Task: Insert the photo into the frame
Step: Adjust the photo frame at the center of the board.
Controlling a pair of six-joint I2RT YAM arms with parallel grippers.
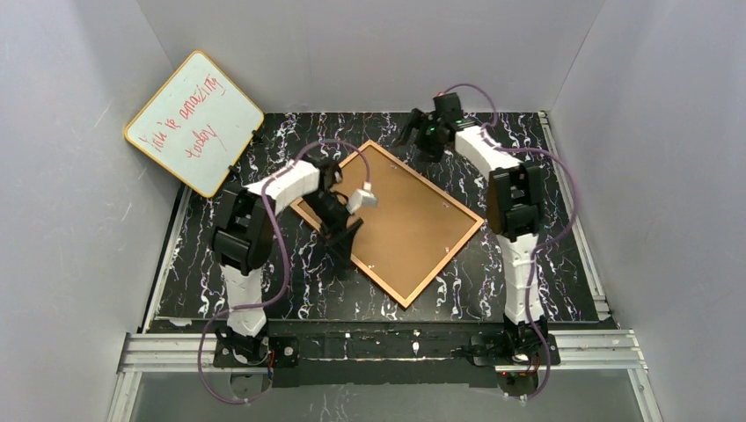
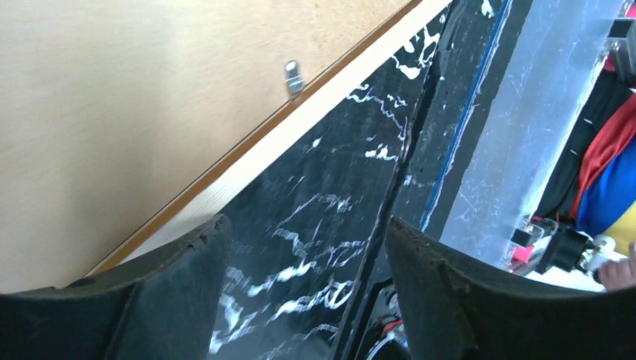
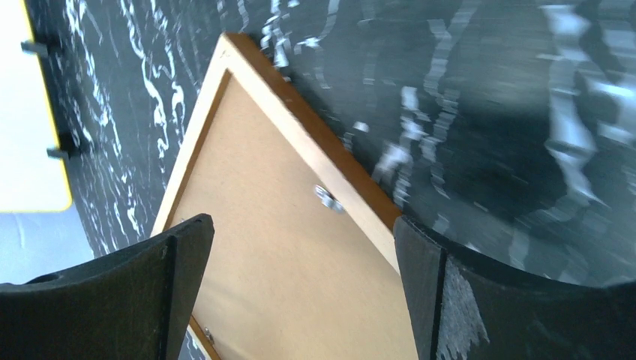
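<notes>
Frame [image 2: 112, 112] just beside left hand [image 2: 307, 225]

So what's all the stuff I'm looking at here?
frame: one, orange-brown edge, brown back up, lying mid-table
clips: a few, silver, along the frame's back
whiteboard: one, yellow rim, red writing, leaning far left
table: one, black with white veins
arms: two, white and black; left arm, right arm
tools: two, black, open, empty; left tool at the frame's edge, right tool near its far corner
</notes>
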